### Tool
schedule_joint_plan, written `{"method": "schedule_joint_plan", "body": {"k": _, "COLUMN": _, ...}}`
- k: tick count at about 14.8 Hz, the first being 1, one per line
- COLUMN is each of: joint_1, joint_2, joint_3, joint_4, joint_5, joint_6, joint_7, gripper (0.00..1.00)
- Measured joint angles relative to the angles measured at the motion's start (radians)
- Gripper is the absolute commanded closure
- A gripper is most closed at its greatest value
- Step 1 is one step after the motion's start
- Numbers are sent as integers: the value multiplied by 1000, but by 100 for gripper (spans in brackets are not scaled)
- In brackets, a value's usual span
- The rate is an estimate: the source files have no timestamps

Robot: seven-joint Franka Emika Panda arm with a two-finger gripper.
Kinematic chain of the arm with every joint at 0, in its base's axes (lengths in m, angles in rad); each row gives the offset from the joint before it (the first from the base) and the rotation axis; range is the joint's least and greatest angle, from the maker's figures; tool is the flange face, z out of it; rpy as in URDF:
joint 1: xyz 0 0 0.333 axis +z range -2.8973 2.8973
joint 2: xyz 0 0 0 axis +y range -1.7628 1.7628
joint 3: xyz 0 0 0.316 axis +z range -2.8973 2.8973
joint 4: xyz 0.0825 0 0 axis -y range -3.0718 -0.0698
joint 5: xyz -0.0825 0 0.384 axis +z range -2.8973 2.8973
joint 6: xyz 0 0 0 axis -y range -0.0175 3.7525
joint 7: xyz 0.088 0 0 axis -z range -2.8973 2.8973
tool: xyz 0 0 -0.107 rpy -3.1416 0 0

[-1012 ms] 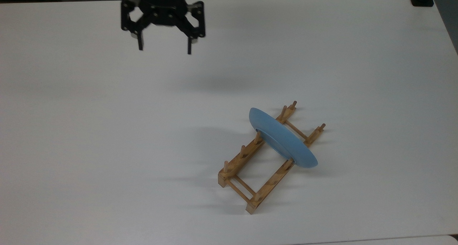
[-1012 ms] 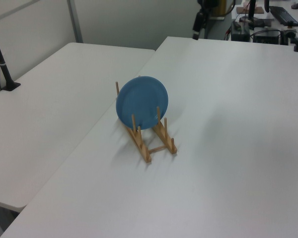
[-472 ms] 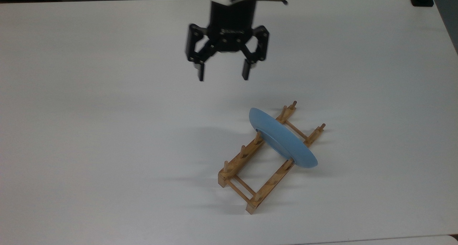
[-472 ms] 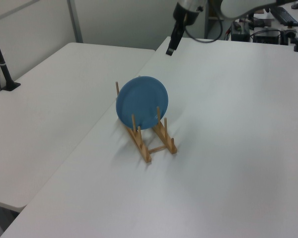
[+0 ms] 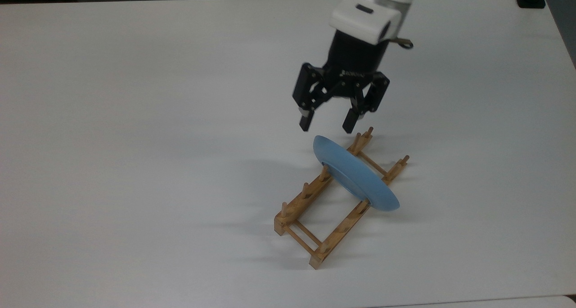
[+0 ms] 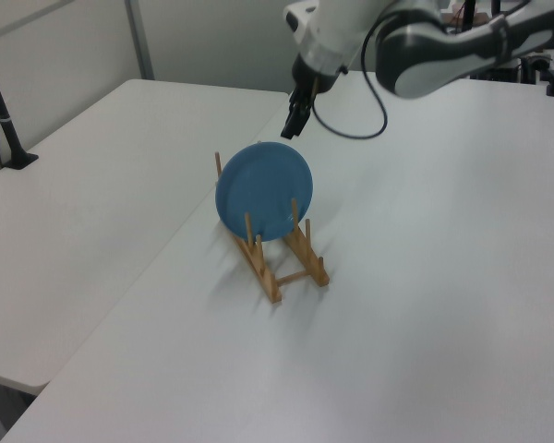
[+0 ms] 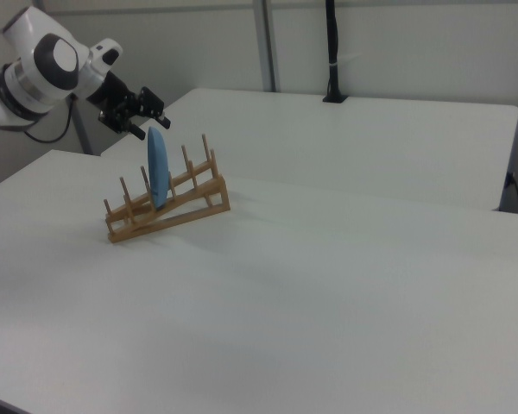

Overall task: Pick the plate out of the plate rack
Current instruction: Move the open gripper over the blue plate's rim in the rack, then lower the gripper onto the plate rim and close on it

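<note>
In the top view, the plate rack (image 5: 325, 199) runs diagonally from lower left to upper right, right of the frame's centre. The plate (image 5: 355, 173) stands on edge across it, between pegs. The gripper (image 5: 326, 122), fingers wide apart and empty, has come from the upper left to just above the plate's upper-left rim.

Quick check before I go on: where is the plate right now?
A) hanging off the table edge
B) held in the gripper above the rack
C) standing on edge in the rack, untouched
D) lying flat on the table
C: the plate stands on edge between the pegs of the plate rack, and the gripper hovers open above its upper rim in the top view, clear of it.
</note>
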Motion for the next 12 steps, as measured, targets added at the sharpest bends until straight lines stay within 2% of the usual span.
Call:
{"method": "schedule_joint_plan", "body": {"k": 2, "joint_1": 17, "joint_2": 45, "joint_3": -3, "joint_4": 24, "joint_5": -60, "joint_6": 1, "joint_7": 28, "gripper": 35}}
{"method": "schedule_joint_plan", "body": {"k": 6, "joint_1": 28, "joint_2": 72, "joint_3": -4, "joint_4": 40, "joint_5": -102, "joint_6": 19, "joint_7": 52, "gripper": 44}}
{"method": "schedule_joint_plan", "body": {"k": 10, "joint_1": 47, "joint_2": 91, "joint_3": -4, "joint_4": 40, "joint_5": -206, "joint_6": 22, "joint_7": 126, "gripper": 65}}
{"method": "schedule_joint_plan", "body": {"k": 12, "joint_1": 50, "joint_2": 106, "joint_3": -4, "joint_4": 40, "joint_5": -235, "joint_6": 22, "joint_7": 146, "gripper": 77}}
